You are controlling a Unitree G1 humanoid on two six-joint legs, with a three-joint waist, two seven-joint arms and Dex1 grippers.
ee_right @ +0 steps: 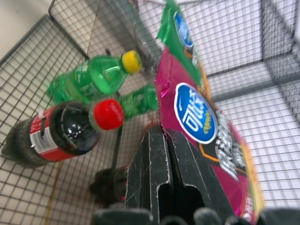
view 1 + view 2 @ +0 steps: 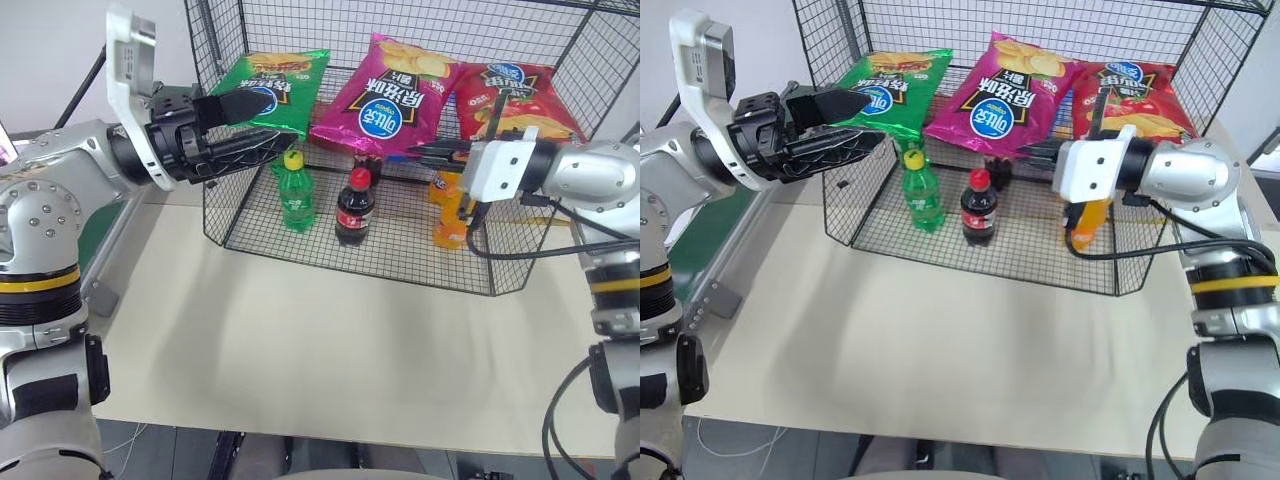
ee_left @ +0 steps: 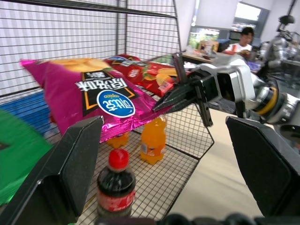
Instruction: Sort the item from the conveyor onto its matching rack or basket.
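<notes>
The magenta-pink chip bag [image 2: 385, 100] lies on the upper wire shelf of the black mesh cage [image 2: 400, 248], between a green bag and a red one. My right gripper [image 2: 412, 152] is shut and points level into the cage from the right. Its tips sit at the pink bag's lower edge [image 1: 201, 122], which is clamped between the fingers. My left gripper [image 2: 290, 120] is open at the cage's left front corner, in front of the green bag, holding nothing. The green conveyor [image 2: 700, 215] runs along the table's left side behind my left arm.
A green chip bag [image 2: 270, 85] and a red chip bag [image 2: 515, 100] flank the pink one. A green bottle [image 2: 295, 190], a cola bottle [image 2: 355, 205] and an orange bottle [image 2: 450, 215] stand on the cage floor. A beige tabletop [image 2: 300, 340] spreads in front. A person [image 3: 243, 40] sits far behind.
</notes>
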